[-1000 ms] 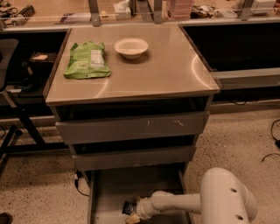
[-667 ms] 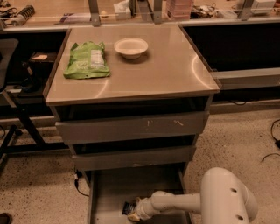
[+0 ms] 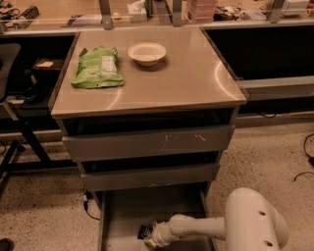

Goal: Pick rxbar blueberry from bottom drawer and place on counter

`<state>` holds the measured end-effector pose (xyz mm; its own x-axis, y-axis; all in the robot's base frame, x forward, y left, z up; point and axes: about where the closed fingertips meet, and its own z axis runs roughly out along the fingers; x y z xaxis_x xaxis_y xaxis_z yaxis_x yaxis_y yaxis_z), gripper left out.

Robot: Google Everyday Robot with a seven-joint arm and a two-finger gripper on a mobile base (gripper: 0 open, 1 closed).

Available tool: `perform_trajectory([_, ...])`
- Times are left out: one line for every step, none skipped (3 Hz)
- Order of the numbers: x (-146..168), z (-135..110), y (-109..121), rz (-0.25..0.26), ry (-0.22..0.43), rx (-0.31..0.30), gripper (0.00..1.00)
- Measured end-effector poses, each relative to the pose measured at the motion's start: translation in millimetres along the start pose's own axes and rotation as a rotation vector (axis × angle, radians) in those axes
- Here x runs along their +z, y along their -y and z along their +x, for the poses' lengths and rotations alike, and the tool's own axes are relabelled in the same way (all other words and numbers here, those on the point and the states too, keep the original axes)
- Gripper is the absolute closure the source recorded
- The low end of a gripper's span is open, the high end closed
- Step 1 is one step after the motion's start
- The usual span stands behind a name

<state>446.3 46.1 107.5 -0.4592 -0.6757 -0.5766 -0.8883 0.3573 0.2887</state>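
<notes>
The bottom drawer (image 3: 122,211) is pulled out at the foot of the cabinet, its grey floor showing. The rxbar blueberry (image 3: 145,231) is a small dark bar lying on the drawer floor near the front. My white arm reaches in from the lower right, and my gripper (image 3: 151,239) sits right at the bar, touching or around its near end. The counter (image 3: 186,78) is the glossy beige top of the cabinet above.
A green snack bag (image 3: 97,67) and a white bowl (image 3: 146,52) lie on the counter's back left and middle. Two scuffed grey drawers (image 3: 147,142) hang partly open above the bottom drawer. A cluttered workbench (image 3: 73,14) runs behind. Cables lie on the floor at right.
</notes>
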Motion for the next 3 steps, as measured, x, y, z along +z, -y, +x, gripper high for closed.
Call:
perform_trajectory([-0.4, -0.3, -0.1, 0.0, 0.0, 0.0, 1.0])
perform_trajectory([-5.7, -4.8, -1.8, 0.0, 0.0, 0.0, 1.0])
perform_trajectory([-8.9, -6.7, -2.2, 0.0, 0.0, 0.0, 1.0])
